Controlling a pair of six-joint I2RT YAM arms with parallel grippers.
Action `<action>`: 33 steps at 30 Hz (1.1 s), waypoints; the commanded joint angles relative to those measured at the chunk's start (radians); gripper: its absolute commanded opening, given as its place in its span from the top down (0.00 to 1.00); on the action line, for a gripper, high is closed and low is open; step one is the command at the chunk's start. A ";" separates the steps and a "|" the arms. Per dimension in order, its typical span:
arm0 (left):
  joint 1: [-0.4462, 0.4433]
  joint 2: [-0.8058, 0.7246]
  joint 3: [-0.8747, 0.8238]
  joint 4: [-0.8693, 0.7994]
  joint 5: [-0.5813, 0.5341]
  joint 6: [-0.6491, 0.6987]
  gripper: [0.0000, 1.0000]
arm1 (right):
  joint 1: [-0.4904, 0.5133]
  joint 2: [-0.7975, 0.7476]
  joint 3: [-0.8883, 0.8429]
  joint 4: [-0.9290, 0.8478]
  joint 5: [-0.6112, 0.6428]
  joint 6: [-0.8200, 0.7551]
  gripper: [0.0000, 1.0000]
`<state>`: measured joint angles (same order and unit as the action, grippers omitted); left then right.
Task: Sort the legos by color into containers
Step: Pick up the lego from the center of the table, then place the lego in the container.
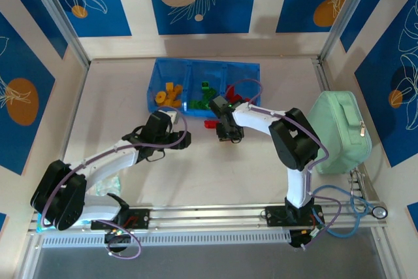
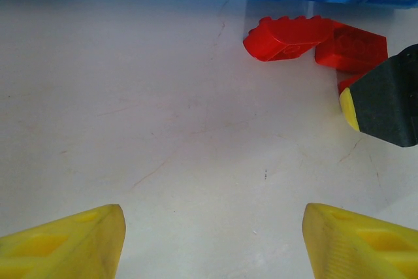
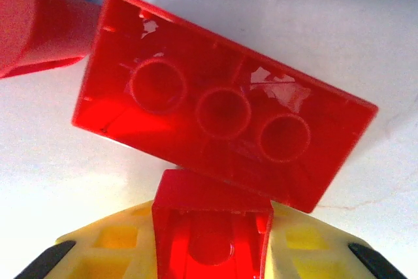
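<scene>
While the left gripper point(image 2: 212, 217) hangs nearest with fingers spread and nothing between them, the right gripper point(image 3: 212, 223) is clamped on a small red brick point(image 3: 196, 204) just short of the tray point(image 1: 160, 70). It should lift straight up, since a larger red brick point(image 3: 222, 122) overlaps it and may drag. The likely target is the red compartment point(image 1: 248, 73). The arm hides part of it, so its contents are unclear.

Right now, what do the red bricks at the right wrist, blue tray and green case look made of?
Large red brick and small red brick: hard moulded plastic, glossy; sharp highlights, round tubes underneath.
Blue tray: thin plastic, opaque; the solid blue shows nothing through it.
Mint-green case: probably matte fabric or faux leather; rounded corners, zipper pull; too small to confirm.
</scene>
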<state>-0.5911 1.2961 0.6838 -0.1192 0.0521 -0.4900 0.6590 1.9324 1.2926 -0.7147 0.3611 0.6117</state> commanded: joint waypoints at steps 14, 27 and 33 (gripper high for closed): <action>-0.080 -0.022 -0.016 -0.002 -0.017 -0.023 0.28 | -0.116 -0.172 0.186 -0.082 0.076 -0.155 0.80; -0.130 -0.050 -0.035 -0.005 -0.052 -0.036 0.28 | -0.249 0.063 0.456 -0.135 0.036 -0.236 0.48; -0.129 0.002 0.017 -0.007 -0.055 0.003 0.27 | -0.236 -0.029 0.382 -0.096 0.048 -0.218 0.33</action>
<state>-0.7105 1.2705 0.6537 -0.1200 0.0143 -0.5163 0.4133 1.9823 1.7000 -0.8059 0.4126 0.3889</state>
